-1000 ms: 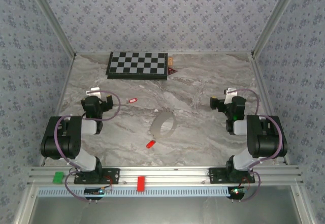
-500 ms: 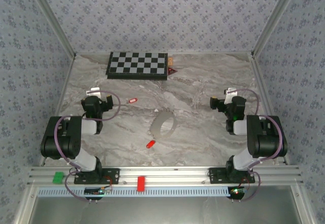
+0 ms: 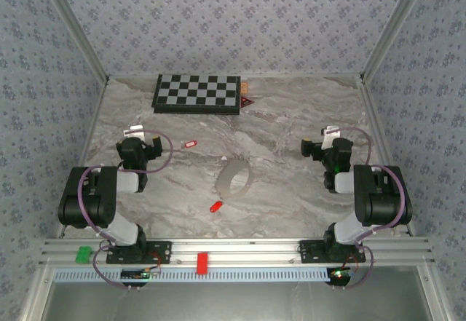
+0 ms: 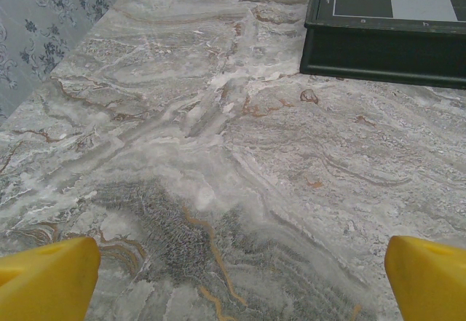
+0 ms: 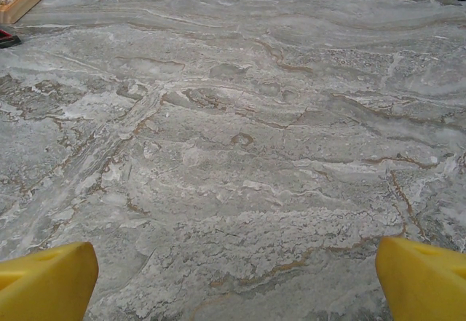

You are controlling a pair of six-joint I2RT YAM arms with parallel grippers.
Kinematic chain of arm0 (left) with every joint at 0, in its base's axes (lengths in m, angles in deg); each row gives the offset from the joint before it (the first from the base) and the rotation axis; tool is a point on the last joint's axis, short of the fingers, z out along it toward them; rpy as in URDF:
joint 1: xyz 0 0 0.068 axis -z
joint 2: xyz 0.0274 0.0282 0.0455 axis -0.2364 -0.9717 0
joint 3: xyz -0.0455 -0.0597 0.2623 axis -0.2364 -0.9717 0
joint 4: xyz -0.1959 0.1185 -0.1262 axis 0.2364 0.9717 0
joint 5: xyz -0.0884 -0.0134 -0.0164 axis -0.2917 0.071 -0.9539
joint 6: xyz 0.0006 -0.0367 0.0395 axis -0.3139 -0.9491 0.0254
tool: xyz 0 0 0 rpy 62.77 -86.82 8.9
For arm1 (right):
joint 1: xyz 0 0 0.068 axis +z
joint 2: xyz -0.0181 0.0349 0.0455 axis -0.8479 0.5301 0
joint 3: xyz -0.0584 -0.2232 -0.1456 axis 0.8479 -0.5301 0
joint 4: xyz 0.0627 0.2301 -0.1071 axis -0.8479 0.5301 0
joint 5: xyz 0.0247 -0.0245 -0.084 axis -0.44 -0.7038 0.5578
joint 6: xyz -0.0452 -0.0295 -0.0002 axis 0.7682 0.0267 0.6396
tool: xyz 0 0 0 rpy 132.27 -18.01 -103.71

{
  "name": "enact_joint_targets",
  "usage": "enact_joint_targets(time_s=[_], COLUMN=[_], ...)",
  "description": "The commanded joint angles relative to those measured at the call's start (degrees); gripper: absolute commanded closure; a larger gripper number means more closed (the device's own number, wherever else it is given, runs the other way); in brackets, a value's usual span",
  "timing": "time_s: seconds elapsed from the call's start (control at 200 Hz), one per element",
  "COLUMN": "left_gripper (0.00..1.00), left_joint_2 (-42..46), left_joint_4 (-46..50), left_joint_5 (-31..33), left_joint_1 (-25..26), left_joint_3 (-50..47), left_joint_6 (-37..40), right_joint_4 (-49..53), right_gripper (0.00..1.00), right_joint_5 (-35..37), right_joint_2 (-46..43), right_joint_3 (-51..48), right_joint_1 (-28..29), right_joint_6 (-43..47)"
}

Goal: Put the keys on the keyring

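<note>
Your two keys lie loose on the marble table (image 3: 291, 117), neither on the ring. One key (image 3: 191, 144) sits towards the far side, just to the right of the left gripper (image 3: 143, 140). The other key (image 3: 215, 207) lies nearer the arm bases, just beside the near-left edge of the keyring (image 3: 234, 180), and appears to be apart from it. The keyring, a pale loop, rests around the middle of the table, between the two arms and a little nearer the left one.

Your left gripper stands wide apart with nothing between its jaws. In the left wrist view its yellow fingertips (image 4: 47, 277) sit at the bottom corners with bare marble between them, and the chessboard (image 4: 393, 22) is ahead to the right. Your right gripper (image 3: 320, 140) is spread just as wide and holds nothing. In the right wrist view its yellow fingertips (image 5: 44, 281) frame bare tabletop, with a small wooden block (image 5: 16, 2) and a dark-red piece (image 5: 6, 38) at the far left edge.

From above, the chessboard (image 3: 197, 92) lies against the far wall, left of centre, and the dark-red triangular piece (image 3: 247, 101) is just off its right end. On the rail at the near edge, a red block (image 3: 202, 262) sits between the arm bases and a green block (image 3: 84, 252) sits left of the left base.
</note>
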Motion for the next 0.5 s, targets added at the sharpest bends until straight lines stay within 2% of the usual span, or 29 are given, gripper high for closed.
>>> enact_joint_targets(time_s=[0.0,0.105,0.255,0.395,0.455,0.495], left_gripper=[0.00,0.00,0.00,0.00,0.00,0.00], left_joint_2=[0.47,3.38,8.09,12.23,13.63,14.49], left_joint_4=[-1.74,4.93,23.24,42.86,52.45,57.12], left_joint_5=[-1.34,-2.45,4.49,13.33,18.16,18.18], left_joint_1=[-0.22,-0.27,-0.25,-0.28,-0.29,-0.30], left_joint_3=[0.74,3.10,12.18,22.25,26.71,28.96], left_joint_6=[-0.01,0.48,-2.44,-14.22,-23.30,-25.57], right_joint_4=[0.91,0.49,2.02,13.54,18.14,21.71], right_gripper=[0.01,0.01,0.01,0.01,0.01,0.01], right_joint_5=[3.73,5.90,12.55,17.82,19.64,20.44], right_joint_2=[-0.66,-0.82,-5.71,-16.16,-20.80,-23.63], right_joint_3=[1.55,1.38,0.06,2.09,3.13,3.87], right_joint_1=[0.20,1.20,3.20,4.29,4.34,4.26], right_joint_6=[-0.58,-0.24,0.03,-2.07,-5.96,-10.68])
